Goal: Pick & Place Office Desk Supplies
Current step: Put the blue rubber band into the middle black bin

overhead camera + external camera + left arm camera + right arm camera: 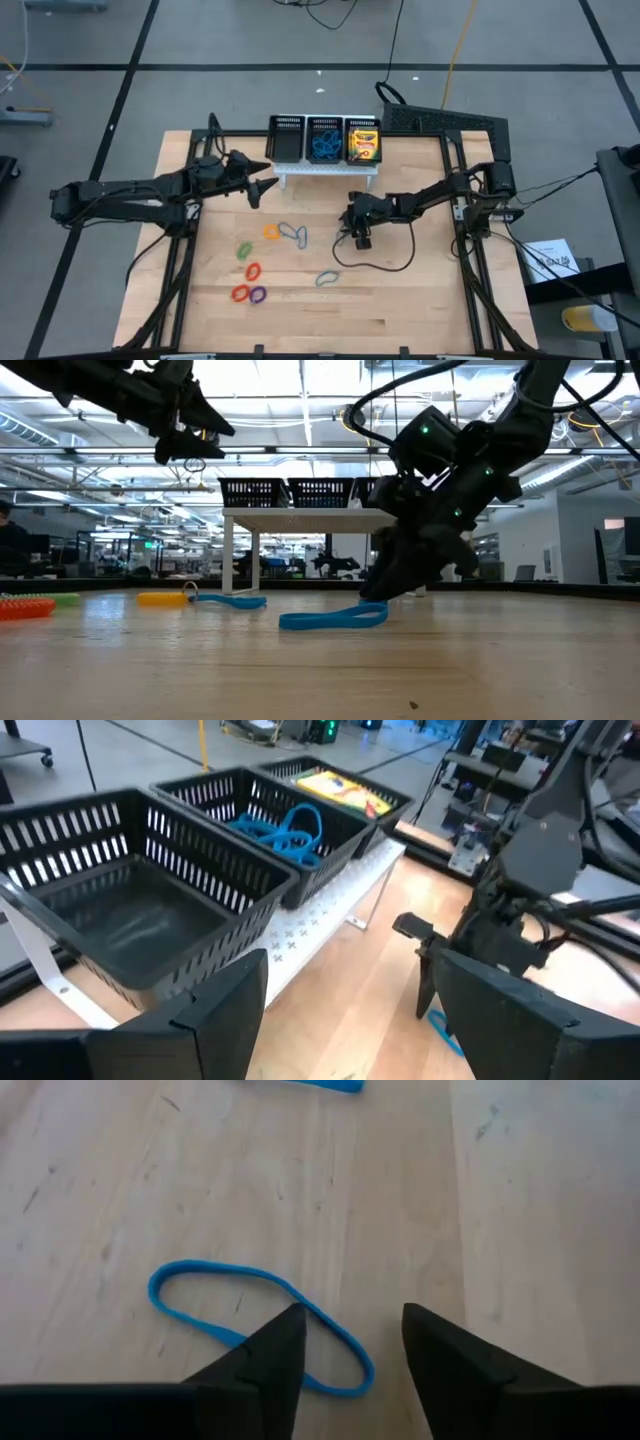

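My right gripper [360, 238] is open and points down just above the table; in its wrist view the gripper [350, 1345] has one fingertip [285, 1342] over the rim of a thin blue loop [258, 1323] lying flat on the wood. The low view shows that blue loop [335, 618] beside the gripper [385, 588]. More loops lie flat on the table: blue [292, 235] [328, 278], orange [271, 232], green [244, 249], red [240, 293], purple [258, 294]. My left gripper [262, 188] is open and raised in front of the organiser [285, 138]. Crayon boxes [364, 143] fill its right compartment. My right gripper comes down on the blue loop from above with its fingers apart. One fingertip [285, 1342] stands over the loop's near rim [330, 1380]. I cannot tell whether it touches the loop, which lies flat on the table.
The black mesh organiser stands on a white stand [327, 168] at the table's far edge: left compartment empty [130, 920], middle one holding blue loops [285, 830]. A black cable [375, 266] curls on the table near the right arm. Bare wood lies toward the near edge.
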Controlling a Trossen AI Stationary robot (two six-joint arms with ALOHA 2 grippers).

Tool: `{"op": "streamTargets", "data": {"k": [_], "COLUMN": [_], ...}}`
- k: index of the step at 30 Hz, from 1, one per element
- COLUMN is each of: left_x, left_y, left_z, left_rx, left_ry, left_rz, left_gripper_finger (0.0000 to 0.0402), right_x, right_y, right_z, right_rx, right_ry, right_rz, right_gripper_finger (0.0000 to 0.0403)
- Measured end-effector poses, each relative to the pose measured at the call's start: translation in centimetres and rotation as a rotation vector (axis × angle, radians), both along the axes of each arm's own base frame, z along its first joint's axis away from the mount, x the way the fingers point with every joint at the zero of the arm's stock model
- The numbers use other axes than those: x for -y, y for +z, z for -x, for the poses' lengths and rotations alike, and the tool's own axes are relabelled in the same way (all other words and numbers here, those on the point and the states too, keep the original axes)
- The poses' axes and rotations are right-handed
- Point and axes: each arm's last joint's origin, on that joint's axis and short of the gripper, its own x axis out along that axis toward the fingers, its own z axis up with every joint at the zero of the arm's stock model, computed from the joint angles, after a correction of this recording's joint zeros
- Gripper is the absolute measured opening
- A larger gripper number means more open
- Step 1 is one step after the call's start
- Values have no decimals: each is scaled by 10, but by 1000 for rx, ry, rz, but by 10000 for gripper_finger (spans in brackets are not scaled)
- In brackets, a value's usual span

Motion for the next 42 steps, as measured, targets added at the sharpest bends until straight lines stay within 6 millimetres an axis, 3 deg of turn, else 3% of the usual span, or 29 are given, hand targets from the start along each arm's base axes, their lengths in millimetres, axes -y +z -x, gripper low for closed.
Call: {"op": "streamTargets", "data": {"k": [6, 12, 20, 42], "left_x": [-1, -1, -1, -1], "left_y": [-1, 1, 2, 2], "left_z": [-6, -6, -6, -6], "left_rx": [13, 37, 40, 41], "left_ry": [0, 0, -1, -1], "left_rz": [-3, -9, -11, -11], "left_gripper_finger": [294, 294, 294, 294], "right_x": [5, 3, 1, -6], "right_y": [-4, -6, 0, 79], "right_z": [5, 7, 5, 8], "right_rx": [-59, -94, -40, 333], "right_ry": [33, 73, 97, 210], "right_rz": [-106, -78, -57, 61], "right_gripper_finger": [98, 10, 1, 0]}}
